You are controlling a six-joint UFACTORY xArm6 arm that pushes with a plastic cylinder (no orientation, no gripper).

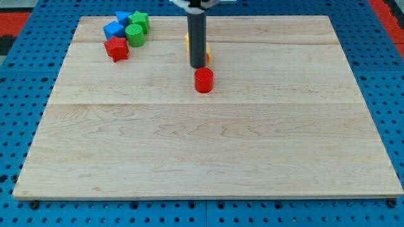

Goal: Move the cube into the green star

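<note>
My tip (197, 66) rests on the board at top centre, just above a red cylinder (204, 81) and close to it. A cluster of blocks sits at the top left. It holds a blue cube (124, 17), a second blue block (113, 29), a green star (141, 22), a green cylinder (134, 35) and a red star (117, 48). The blue cube lies just left of the green star, touching or nearly touching it. My tip is well to the right of this cluster.
A yellow-orange block (207, 55) is mostly hidden behind the rod, and its shape cannot be made out. The wooden board (208, 151) lies on a blue perforated table (19, 94).
</note>
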